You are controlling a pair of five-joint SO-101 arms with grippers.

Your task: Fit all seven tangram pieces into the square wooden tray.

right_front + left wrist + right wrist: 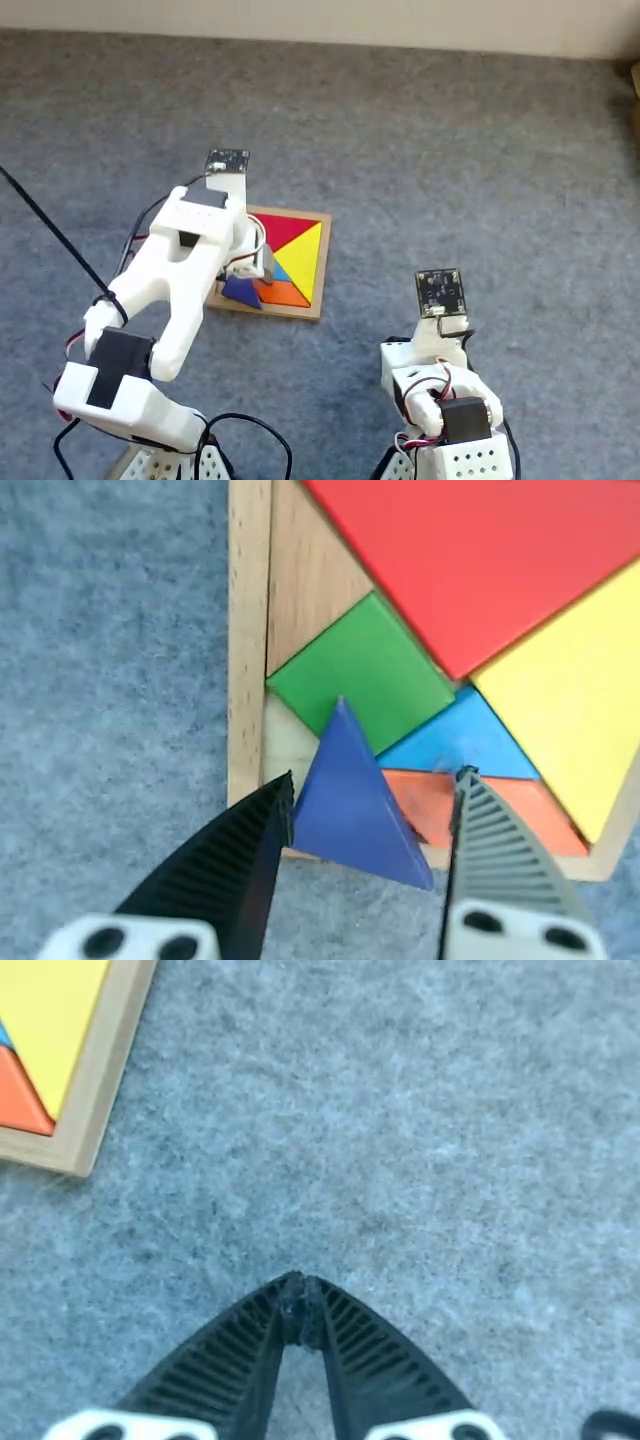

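Left hand (375, 778) was opening around the dark blue triangle (350, 815), tilted over the lower left corner of the tray (248, 630), mid-frame. Right hand (300, 1295) sat closed above the grey table (450, 1110), lower right.

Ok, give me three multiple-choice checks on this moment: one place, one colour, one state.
1. Where is the dark blue triangle?
A) between the fingers of the left gripper, over the rim of the tray
B) lying flat inside it
C) lying loose, far from it

2. What colour is the square piece in the tray?
A) red
B) green
C) orange

3. The fingers of the right gripper are:
A) wide apart
B) shut on a piece
C) shut on nothing

1 A: a finger flanks each side.
2 B: it shows green beside the rim.
3 C: the tips meet over carpet.
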